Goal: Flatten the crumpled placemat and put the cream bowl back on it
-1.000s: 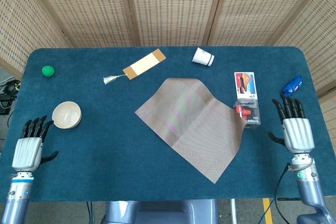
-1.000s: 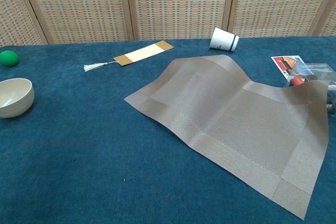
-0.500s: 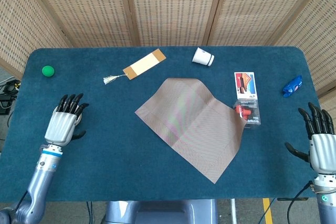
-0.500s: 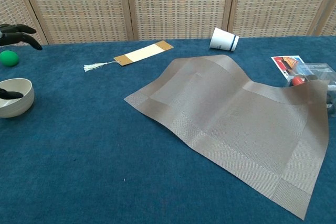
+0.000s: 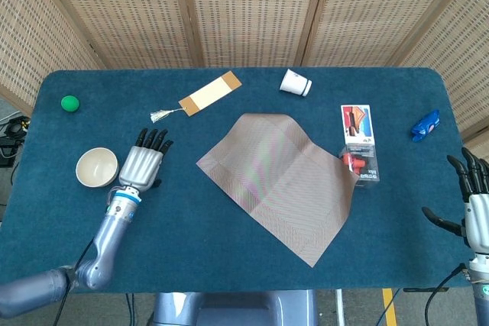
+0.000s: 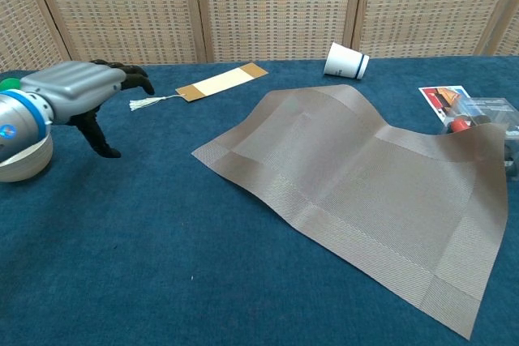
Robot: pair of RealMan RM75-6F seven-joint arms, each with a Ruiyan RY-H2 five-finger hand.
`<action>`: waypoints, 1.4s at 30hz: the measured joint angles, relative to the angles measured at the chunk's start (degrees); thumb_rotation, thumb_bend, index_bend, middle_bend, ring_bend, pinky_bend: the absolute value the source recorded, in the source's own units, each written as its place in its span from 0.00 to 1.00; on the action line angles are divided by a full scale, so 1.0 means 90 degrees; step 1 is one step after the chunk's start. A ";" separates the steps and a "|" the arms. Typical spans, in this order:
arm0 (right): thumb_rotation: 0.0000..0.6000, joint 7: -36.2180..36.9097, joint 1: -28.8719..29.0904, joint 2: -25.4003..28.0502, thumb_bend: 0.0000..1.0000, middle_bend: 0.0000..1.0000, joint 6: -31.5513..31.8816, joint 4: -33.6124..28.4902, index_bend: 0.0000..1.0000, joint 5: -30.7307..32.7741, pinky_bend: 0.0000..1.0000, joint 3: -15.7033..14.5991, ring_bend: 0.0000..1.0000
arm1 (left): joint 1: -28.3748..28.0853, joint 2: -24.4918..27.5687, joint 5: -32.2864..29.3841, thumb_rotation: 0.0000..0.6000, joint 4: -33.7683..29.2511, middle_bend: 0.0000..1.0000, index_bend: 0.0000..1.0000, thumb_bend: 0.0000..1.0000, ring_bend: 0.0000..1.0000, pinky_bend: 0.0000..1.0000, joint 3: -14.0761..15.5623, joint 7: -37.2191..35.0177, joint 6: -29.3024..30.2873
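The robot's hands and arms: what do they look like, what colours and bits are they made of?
Each hand, left hand and right hand, has a silver-grey ribbed back and black fingers. At the wrist sits a white cuff with a blue ring, then a smooth grey metallic arm. A thin black cable runs beside each forearm.

**Colours on your table**

You have a dark blue cloth table under a taupe placemat with fine woven stripes. The bowl is cream, the ball green, the cup white with a dark band. Your left hand is silver with black fingers.
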 measured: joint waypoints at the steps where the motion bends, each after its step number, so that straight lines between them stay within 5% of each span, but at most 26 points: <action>1: 1.00 0.0034 -0.0010 0.0014 0.27 0.00 0.0013 -0.0004 0.13 -0.0015 0.00 0.0008 0.00 | -0.0138 -0.0134 -0.0136 1.00 0.0117 0.00 0.13 0.15 0.00 0.00 -0.0031 0.0149 -0.0034; 19: 1.00 0.0554 -0.0095 0.0154 0.27 0.00 -0.0066 0.0023 0.13 0.0111 0.00 0.0215 0.00 | -0.1815 -0.1921 -0.1564 1.00 0.2417 0.00 0.09 0.16 0.00 0.00 -0.0330 0.1250 -0.0441; 35: 1.00 0.0706 -0.0129 0.0143 0.27 0.00 -0.0095 0.0048 0.13 0.0090 0.00 0.0287 0.00 | -0.2347 -0.2649 -0.1668 1.00 0.3624 0.00 0.17 0.18 0.00 0.00 -0.0242 0.1095 -0.0622; 42: 1.00 0.0802 -0.0131 0.0138 0.27 0.00 -0.0144 0.0066 0.13 0.0113 0.00 0.0314 0.00 | -0.2419 -0.2921 -0.1437 1.00 0.4034 0.00 0.25 0.39 0.00 0.00 -0.0150 0.0754 -0.0660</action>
